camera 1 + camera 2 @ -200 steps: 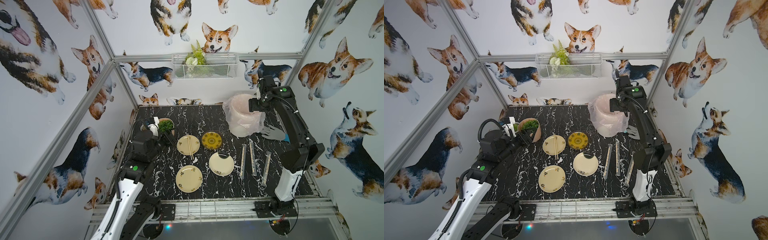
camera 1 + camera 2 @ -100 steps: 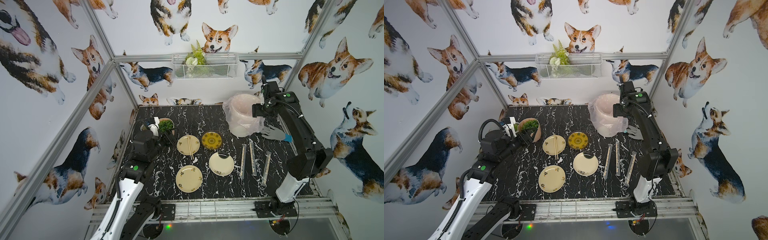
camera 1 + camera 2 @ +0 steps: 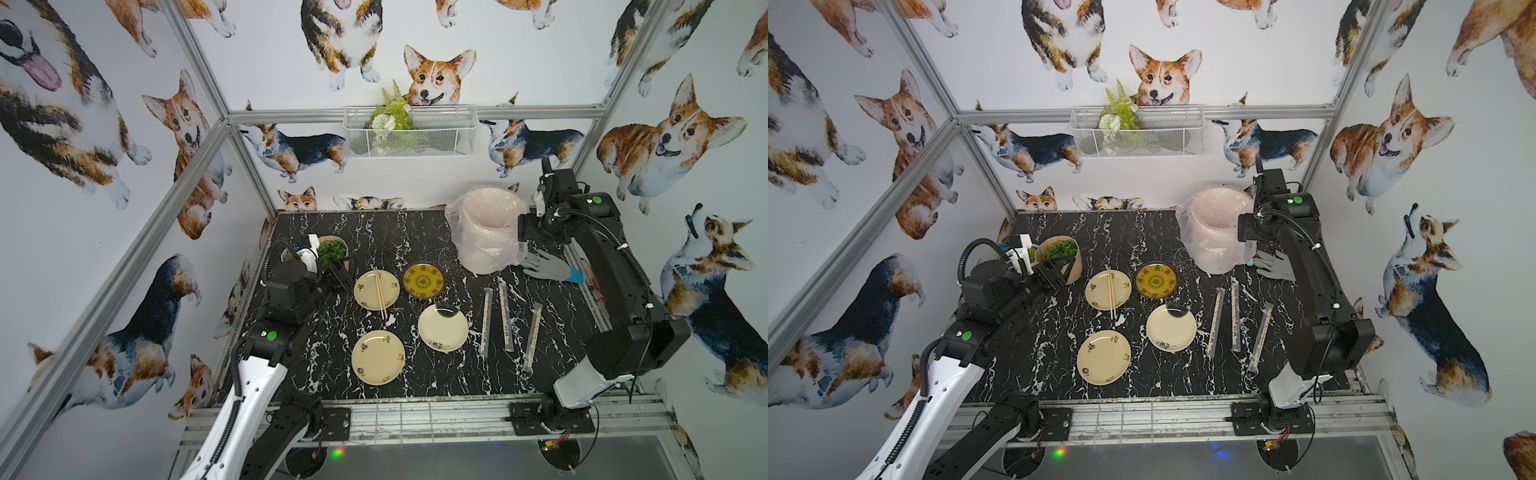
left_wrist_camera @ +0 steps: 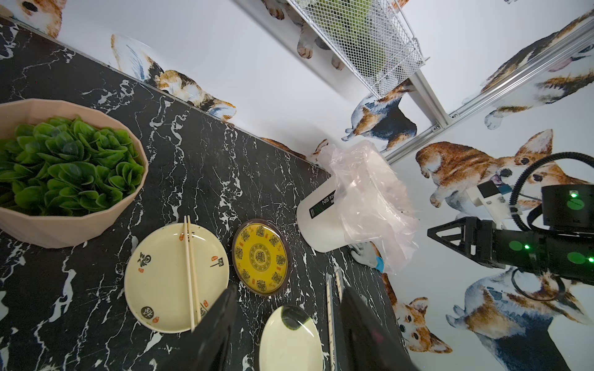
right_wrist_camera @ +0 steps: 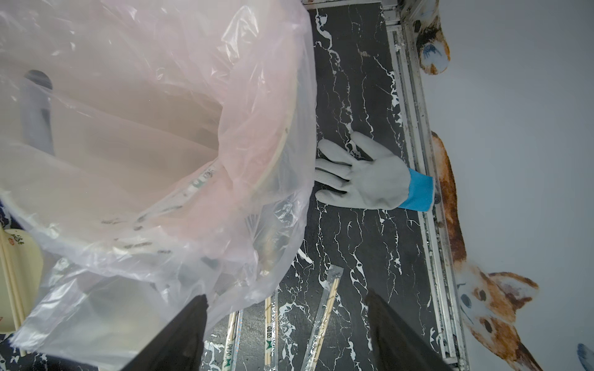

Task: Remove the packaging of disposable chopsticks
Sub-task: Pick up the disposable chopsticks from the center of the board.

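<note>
Black, white-veined tabletop carried, nearest the front edge, a bare cream plate and, just beyond it to the right, a second cream plate. Right of that one, three pairs of disposable chopsticks lay side by side, apart from each other, each sealed in its clear packaging. Farther back, an unwrapped pair rested across a third cream plate, with a yellow patterned plate just beside it. The left pincer hovered near that third plate's left side, jaws partly apart and holding nothing. Behind it stood a pink pot of green leaves. On the far right, a grey glove with a blue cuff lay flat beside a white bin lined with a crinkly clear bag; a printed clear strip showed inside that bag in the right wrist view. The right pincer hung by the bin's right rim, jaws wide and empty. A wire basket was on the back wall.
</note>
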